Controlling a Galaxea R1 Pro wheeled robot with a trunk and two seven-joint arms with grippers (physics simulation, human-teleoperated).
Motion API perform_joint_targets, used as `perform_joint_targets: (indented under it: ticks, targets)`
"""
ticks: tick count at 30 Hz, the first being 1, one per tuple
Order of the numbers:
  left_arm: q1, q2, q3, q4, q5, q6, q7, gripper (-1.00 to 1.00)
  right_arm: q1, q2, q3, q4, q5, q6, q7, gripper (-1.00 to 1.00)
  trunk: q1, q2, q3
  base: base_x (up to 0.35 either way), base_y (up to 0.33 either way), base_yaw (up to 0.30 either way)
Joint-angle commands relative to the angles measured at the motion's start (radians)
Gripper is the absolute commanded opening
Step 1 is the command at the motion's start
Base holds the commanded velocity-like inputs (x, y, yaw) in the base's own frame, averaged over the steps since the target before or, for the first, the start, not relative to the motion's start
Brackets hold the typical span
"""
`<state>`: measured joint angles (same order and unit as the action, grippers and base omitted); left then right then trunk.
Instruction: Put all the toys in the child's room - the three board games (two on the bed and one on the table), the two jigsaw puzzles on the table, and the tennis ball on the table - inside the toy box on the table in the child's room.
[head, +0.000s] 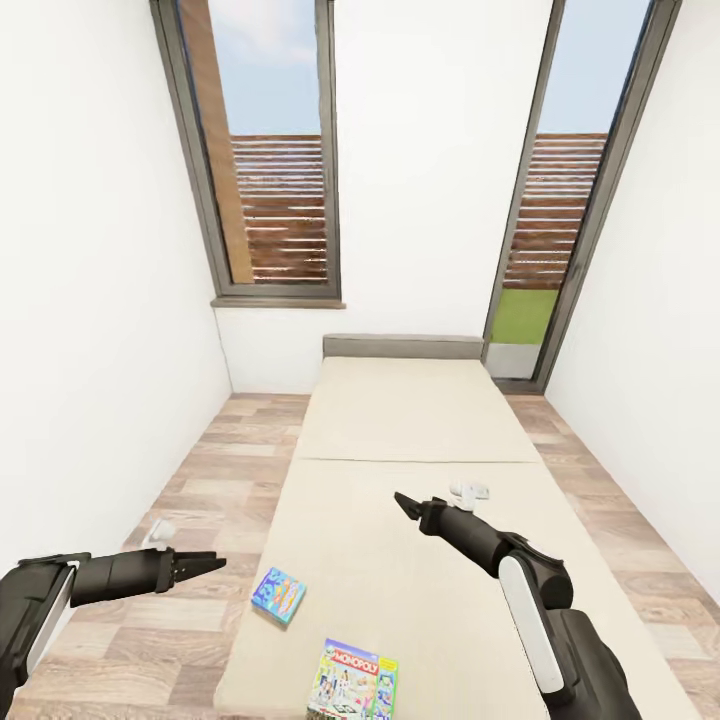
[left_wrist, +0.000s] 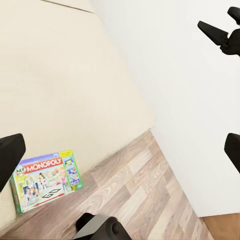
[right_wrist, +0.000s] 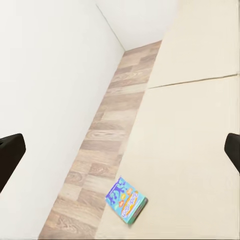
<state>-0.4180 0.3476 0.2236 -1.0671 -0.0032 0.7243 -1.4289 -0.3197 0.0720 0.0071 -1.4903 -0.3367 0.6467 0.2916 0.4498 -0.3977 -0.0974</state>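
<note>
Nearest the robot, at the near end of the bed (head: 420, 500), lies the green-edged Monopoly box (head: 354, 680) — flat on the beige mattress, cover up, close to the bed's left side. In the left wrist view the same box (left_wrist: 44, 180) sits right at the mattress edge, with plank floor (left_wrist: 140, 185) beside it.

A little farther and to the left rests the blue board game (head: 278, 595), also flat, right by the left edge of the mattress and apart from the Monopoly box. The right wrist view shows it (right_wrist: 125, 199) at that edge with floor planks alongside.

The left tool (head: 205, 566) hangs over the floor (head: 200, 480) left of the bed, level with the blue game but clear of it; its fingers look spread and hold nothing. The right tool (head: 405, 505) hovers above the middle of the mattress, beyond both boxes, touching neither — its jaws stand apart and empty, the dark fingertips at opposite edges of its wrist view.

Farther on, a seam crosses the mattress, then comes the grey headboard (head: 403, 346) against the white far wall, flanked by two tall dark-framed windows (head: 265, 150).
</note>
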Motion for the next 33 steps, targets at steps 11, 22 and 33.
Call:
perform_joint_targets:
  ticks: [11, 22, 33]
  targets:
    - [-0.001, -0.004, 0.000, -0.001, 0.001, 0.011, 0.024, 1.00, -0.001, 0.000, -0.001, -0.001, -0.001, 0.005, 0.002, 1.00, 0.000, -0.002, -0.002, -0.138, -0.193, 0.000]
    - [-0.001, -0.014, 0.000, -0.001, 0.000, 0.011, 0.036, 1.00, -0.001, 0.000, -0.001, -0.001, -0.002, 0.005, 0.003, 1.00, 0.000, -0.002, -0.002, -0.146, -0.255, 0.000]
    - [-0.001, -0.016, 0.000, -0.001, 0.000, 0.011, 0.036, 1.00, -0.001, -0.002, -0.001, -0.001, -0.002, 0.005, 0.003, 1.00, 0.000, -0.002, -0.002, -0.017, -0.193, 0.000]
